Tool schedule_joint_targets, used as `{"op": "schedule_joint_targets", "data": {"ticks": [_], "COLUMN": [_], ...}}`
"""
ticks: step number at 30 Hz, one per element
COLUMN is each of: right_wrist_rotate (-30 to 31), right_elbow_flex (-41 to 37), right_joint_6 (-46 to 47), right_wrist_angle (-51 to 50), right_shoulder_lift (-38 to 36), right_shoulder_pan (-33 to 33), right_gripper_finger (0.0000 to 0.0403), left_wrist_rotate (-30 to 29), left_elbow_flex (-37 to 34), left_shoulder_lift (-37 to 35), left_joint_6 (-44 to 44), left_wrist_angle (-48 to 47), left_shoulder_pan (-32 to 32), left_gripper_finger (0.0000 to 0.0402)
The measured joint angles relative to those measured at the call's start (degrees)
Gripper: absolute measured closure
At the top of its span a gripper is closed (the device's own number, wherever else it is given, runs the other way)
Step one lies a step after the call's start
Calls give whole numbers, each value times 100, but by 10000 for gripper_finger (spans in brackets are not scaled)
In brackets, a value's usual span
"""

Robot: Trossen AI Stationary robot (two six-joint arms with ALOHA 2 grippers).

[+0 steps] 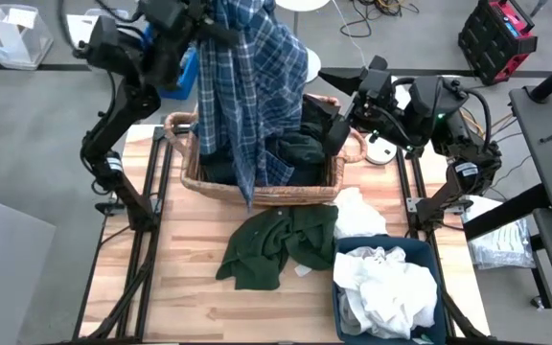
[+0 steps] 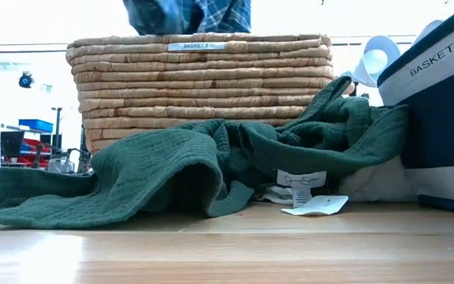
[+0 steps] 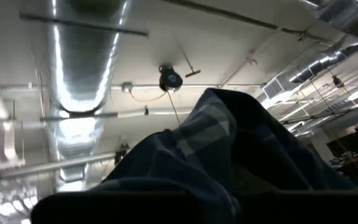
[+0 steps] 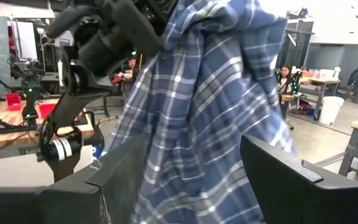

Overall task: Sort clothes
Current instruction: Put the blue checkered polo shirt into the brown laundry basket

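The left gripper [image 1: 214, 21] is clamped on the plaid shirt [image 1: 247, 86], holding it high so it hangs into the wicker basket [image 1: 257, 192]. The right gripper [image 4: 194, 180], fingers spread wide, holds nothing and faces the shirt just beside the basket. A green garment [image 1: 276, 244] lies on the table [image 1: 190, 307], and white clothes [image 1: 386, 287] fill the blue bin [image 1: 429, 251].

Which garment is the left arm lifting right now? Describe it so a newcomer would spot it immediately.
Start at the woven wicker basket at the table's far edge. Hanging above it from the shut left gripper is a navy-blue and white plaid shirt. It is the only patterned garment; the dark green one lies flat on the table.
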Motion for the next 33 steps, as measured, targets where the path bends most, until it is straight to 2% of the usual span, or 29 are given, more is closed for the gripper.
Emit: {"op": "schedule_joint_targets", "data": {"ticks": [1, 3, 8, 12, 17, 21, 24, 28, 33], "right_wrist_rotate": [0, 13, 45, 192, 280, 282, 282, 285, 291], "right_elbow_flex": [0, 0, 0, 0, 0, 0, 0, 0, 0], "right_joint_6": [0, 0, 0, -1, -2, -2, 19, 145, 149], "right_wrist_angle": [1, -4, -151, -343, -348, -348, -441, -653, -665], "right_shoulder_lift": [0, 7, 7, 8, 17, 17, 17, 17, 17], "right_shoulder_pan": [0, 0, 0, 0, -13, -13, -13, -39, -42], "right_gripper_finger": [141, 140, 148, 154, 148, 142, 140, 146, 155], "left_wrist_rotate": [122, -15, -1496, -2182, -2555, -2555, -2014, -473, 628], "left_elbow_flex": [0, 0, -2, -2, -2, -2, -2, -2, -13], "left_shoulder_lift": [21, 72, 154, 123, 103, -17, -157, -280, -272], "left_joint_6": [139, 338, 232, 86, -40, -1061, -2290, -3752, -4156], "left_wrist_angle": [25, 57, -491, -1150, -1661, -2703, -3918, -5202, -6404], "left_shoulder_pan": [63, 164, 383, 387, 451, 365, 292, 284, 289], "left_gripper_finger": [401, 401, 401, 401, 401, 401, 401, 401, 401]}}
